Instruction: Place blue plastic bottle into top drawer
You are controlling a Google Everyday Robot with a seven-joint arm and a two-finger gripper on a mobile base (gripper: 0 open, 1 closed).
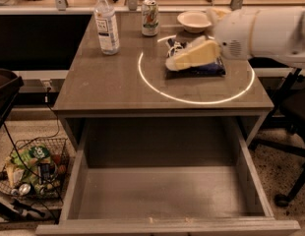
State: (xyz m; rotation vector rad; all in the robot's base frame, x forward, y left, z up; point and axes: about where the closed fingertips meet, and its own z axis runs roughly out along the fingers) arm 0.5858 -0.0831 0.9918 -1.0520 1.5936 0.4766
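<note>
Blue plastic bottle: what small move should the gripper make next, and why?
Probably swing the gripper left, toward the blue plastic bottle. The bottle stands upright near the back-left corner of the table, ungrasped, while the gripper hovers over the dark snack bag to its right; the top drawer is already pulled out, so reaching comes next.

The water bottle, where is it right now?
Camera view: the bottle stands upright at the far left corner of the table, left of the can. The gripper is to the right, over the snack bag.
</note>
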